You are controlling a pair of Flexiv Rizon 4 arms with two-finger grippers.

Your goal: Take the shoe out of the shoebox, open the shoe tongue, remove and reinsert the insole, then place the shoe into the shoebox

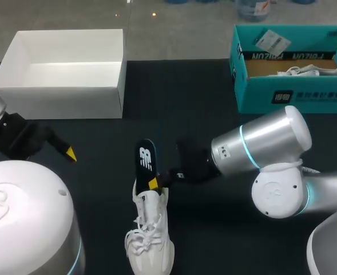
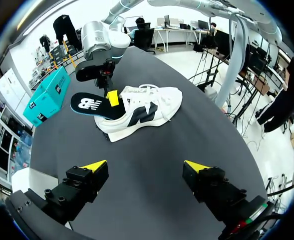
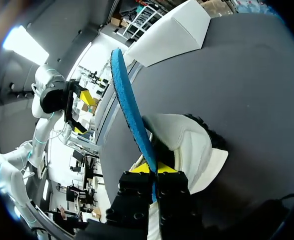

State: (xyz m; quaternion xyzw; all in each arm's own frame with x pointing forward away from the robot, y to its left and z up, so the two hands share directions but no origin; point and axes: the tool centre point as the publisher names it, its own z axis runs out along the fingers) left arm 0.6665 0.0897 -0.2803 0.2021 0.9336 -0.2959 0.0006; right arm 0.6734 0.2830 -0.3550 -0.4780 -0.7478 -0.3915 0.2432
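Note:
A white shoe (image 1: 149,235) lies on the dark table near the front, its heel toward the back. A black insole (image 1: 146,157) with a blue underside sticks out of the shoe's opening, half in and half out. My right gripper (image 1: 154,183) is shut on the insole at the shoe's collar; in the right wrist view the insole (image 3: 132,117) runs up from between the fingertips over the shoe (image 3: 191,150). My left gripper (image 2: 146,167) stands open and empty, well short of the shoe (image 2: 142,111) and insole (image 2: 91,104). The white shoebox (image 1: 63,71) sits empty at the back left.
A teal shoebox (image 1: 288,94) holding another white shoe (image 1: 305,71) stands at the back right. My left gripper's yellow tip (image 1: 70,153) hovers left of the shoe, in front of the white box.

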